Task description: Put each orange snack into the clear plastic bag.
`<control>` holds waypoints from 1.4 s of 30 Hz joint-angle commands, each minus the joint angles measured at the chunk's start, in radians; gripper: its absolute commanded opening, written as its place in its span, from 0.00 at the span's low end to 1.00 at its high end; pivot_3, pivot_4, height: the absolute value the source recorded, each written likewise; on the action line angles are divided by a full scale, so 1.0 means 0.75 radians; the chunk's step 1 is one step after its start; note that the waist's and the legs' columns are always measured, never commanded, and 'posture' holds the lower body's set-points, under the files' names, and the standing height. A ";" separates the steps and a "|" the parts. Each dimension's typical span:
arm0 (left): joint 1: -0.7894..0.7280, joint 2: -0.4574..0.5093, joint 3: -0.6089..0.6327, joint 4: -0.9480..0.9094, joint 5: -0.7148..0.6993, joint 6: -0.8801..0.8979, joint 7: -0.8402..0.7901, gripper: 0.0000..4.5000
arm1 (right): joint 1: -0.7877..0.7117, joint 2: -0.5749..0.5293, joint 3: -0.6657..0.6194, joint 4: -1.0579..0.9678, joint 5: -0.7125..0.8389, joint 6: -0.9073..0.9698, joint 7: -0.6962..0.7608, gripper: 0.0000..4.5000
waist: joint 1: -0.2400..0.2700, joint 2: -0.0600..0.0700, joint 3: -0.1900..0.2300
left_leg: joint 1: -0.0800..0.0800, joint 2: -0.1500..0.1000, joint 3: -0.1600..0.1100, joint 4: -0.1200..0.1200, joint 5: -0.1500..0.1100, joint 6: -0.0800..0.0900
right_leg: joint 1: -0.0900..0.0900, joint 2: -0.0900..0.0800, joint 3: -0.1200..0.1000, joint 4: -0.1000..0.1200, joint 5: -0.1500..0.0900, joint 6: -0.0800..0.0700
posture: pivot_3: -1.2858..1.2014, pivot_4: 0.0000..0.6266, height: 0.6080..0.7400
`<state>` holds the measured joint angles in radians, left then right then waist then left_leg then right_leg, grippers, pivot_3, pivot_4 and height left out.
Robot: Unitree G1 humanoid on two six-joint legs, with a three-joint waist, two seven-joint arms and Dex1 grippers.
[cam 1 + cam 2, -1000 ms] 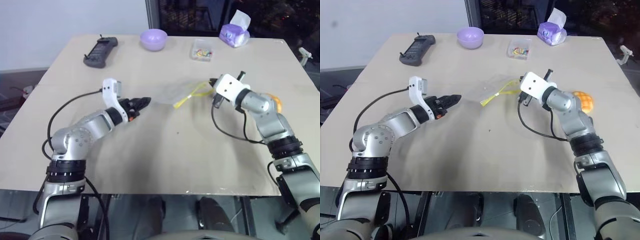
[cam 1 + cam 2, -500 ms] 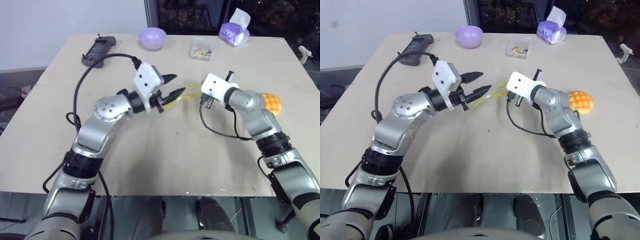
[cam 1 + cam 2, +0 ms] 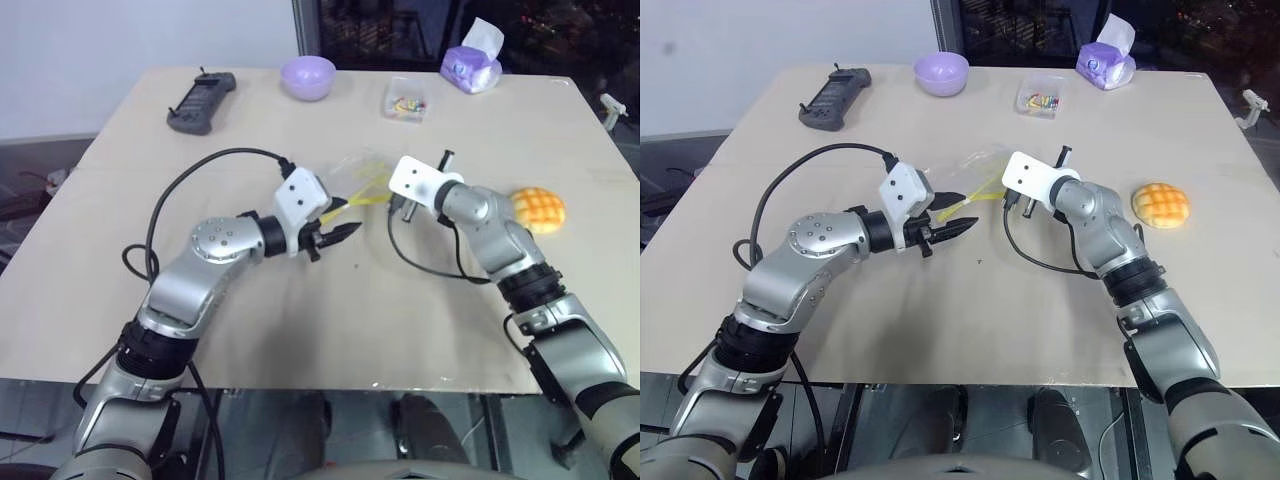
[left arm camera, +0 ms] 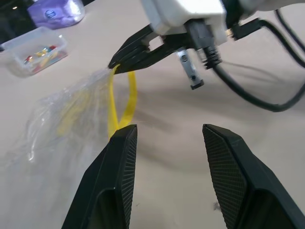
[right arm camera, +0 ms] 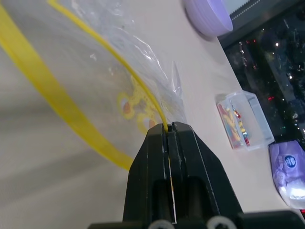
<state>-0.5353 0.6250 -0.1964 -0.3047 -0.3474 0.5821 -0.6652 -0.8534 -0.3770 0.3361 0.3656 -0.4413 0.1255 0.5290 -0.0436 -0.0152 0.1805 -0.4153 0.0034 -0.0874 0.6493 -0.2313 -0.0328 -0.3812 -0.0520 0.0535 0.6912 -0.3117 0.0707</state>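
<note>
Now the right gripper [image 5: 167,131], jaws pinched on the clear plastic bag's [image 3: 352,170] yellow rim mid-worktop, holds it while the open-jawed left gripper [image 4: 169,138] must catch the other lip; the orange snack [image 3: 537,209] waits right.

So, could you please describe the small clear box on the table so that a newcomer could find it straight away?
Look along the far edge of the table, between the purple bowl and the purple tissue pack. The small clear box sits there. It is the see-through one, with small colourful bits inside.
</note>
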 commanded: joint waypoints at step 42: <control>0.073 -0.079 0.073 0.263 0.370 -0.461 0.039 0.00 | -0.003 -0.041 -0.058 -0.185 0.106 0.023 0.111 0.27 | -0.001 0.000 0.000 | 0.000 0.000 0.000 0.001 0.000 0.000 | 0.000 0.000 0.000 0.003 0.000 0.000 | 0.52 0.24 1.00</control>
<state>-0.4886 0.5767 -0.1872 -0.1147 -0.0618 0.3298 -0.6375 -0.8512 -0.3848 0.3316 0.2942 -0.3853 0.1481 0.5863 -0.0442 -0.0152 0.1805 -0.4150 0.0035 -0.0876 0.6499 -0.2313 -0.0328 -0.3815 -0.0520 0.0535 0.6932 -0.3117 0.0707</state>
